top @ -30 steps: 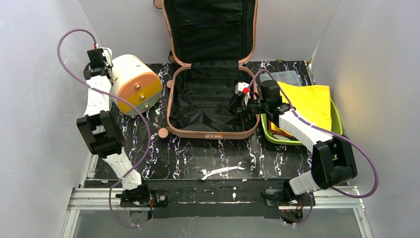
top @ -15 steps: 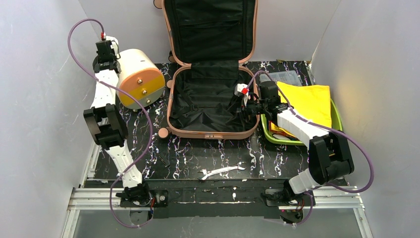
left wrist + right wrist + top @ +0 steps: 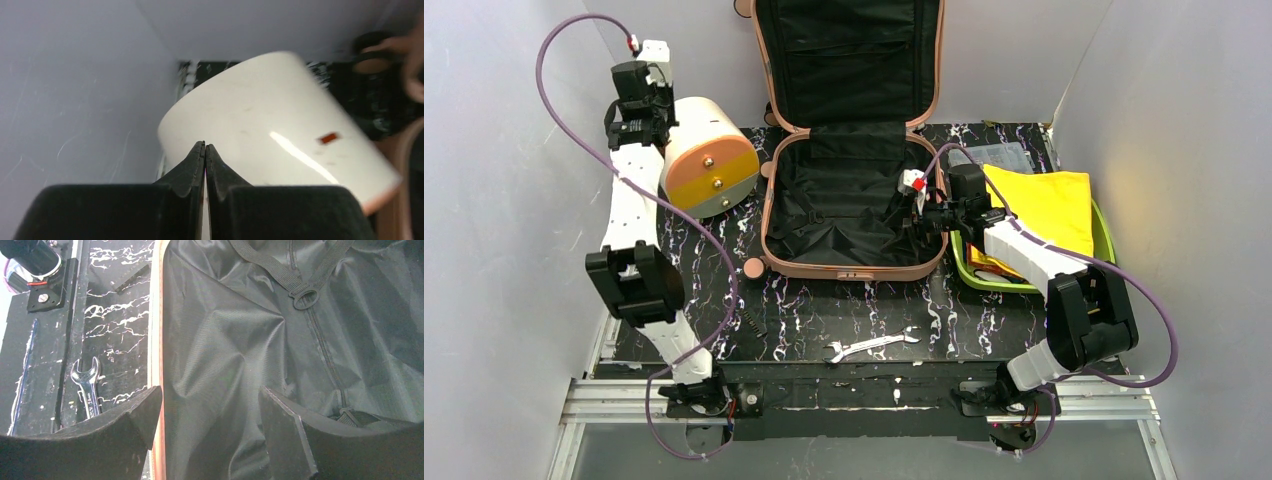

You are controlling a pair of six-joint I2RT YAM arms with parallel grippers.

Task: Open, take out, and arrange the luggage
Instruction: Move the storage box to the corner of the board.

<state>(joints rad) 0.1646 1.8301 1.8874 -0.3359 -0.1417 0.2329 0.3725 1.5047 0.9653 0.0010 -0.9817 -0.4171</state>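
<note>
So the luggage (image 3: 824, 215) sits dead centre on the desk (image 3: 804, 310). It's wide open, with the lid standing up against the back wall and the lower shell flat, black lining showing. Its long axis runs left to right, across in front of the arm bases. I can't see anything loose inside the shell, just straps and lining.

The right arm is clearly the nearer one. It reaches in from the right with the elbow bent up and the forearm angled toward the case. That puts the right claw (image 3: 209, 392) over the shell's right side, jaws spread wide with nothing between them. In the wrist view the pink rim runs right by one finger, and the other finger hangs over the lining. My guess is that any rim grab or nudge falls to this arm, since the case is right under it and stretches off to its left.

The left arm is stretched up and back to the far left corner, well away from the case. The left claw (image 3: 205, 146) is pinched fully shut on nothing, tips right at the cream side of the drum box (image 3: 709, 160). I can't tell if they're actually touching it.
</note>
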